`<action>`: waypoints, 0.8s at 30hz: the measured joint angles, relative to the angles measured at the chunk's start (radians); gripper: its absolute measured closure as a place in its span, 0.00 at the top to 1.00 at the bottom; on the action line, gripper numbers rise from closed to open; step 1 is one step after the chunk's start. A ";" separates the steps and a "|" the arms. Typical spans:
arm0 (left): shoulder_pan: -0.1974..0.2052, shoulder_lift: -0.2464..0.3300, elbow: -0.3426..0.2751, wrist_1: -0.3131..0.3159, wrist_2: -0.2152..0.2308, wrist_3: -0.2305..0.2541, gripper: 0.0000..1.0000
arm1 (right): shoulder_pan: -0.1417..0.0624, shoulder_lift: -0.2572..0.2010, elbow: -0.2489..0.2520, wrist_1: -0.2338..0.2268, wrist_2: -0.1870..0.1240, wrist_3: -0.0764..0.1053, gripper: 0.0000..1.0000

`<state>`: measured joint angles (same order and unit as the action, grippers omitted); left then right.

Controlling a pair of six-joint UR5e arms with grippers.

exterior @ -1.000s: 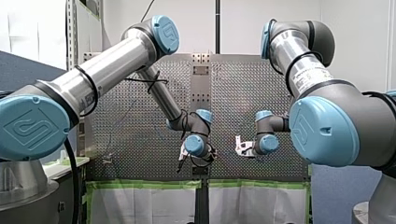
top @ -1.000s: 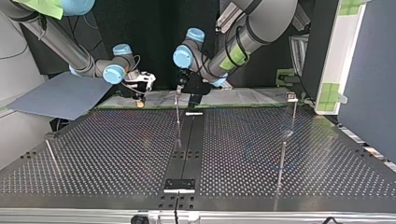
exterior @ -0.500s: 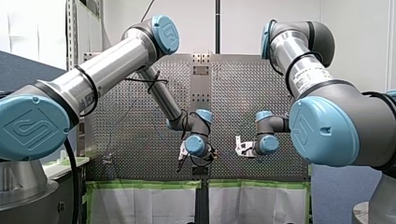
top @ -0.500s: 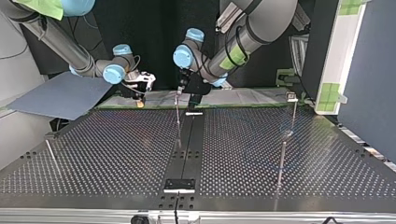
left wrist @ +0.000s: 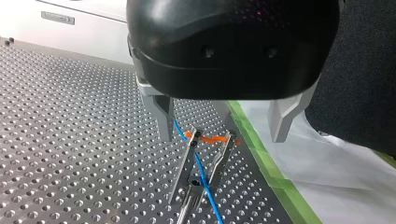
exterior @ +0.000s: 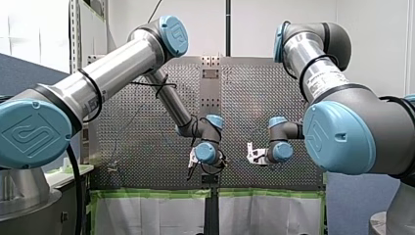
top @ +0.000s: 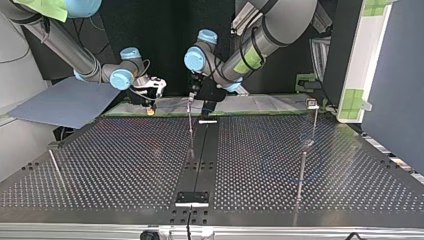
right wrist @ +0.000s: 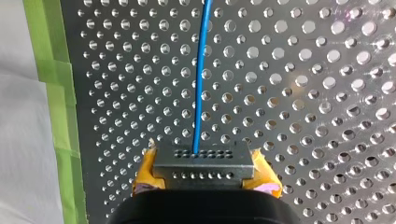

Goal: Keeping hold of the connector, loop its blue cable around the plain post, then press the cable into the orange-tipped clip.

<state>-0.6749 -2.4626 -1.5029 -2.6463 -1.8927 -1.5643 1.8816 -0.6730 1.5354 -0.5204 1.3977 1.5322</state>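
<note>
Blue cable (left wrist: 201, 171) between 2 prongs of orange-tipped clip (left wrist: 187, 161)

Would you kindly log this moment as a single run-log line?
right gripper: shut on connector | left gripper: open, orange-tipped clip ahead | blue cable: runs between clip prongs

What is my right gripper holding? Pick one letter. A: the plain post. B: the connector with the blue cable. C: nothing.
B: in the right wrist view the connector sits clamped between the yellow-padded fingers of my right gripper, its blue cable running out ahead.
</note>
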 joint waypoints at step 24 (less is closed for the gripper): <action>-0.019 0.161 -0.153 0.082 -0.059 -0.090 1.00 | -0.001 0.001 0.000 0.004 0.000 -0.001 0.00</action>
<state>-0.6941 -2.3017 -1.6557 -2.5644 -1.9521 -1.6541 1.8804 -0.6719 1.5357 -0.5166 1.3976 1.5310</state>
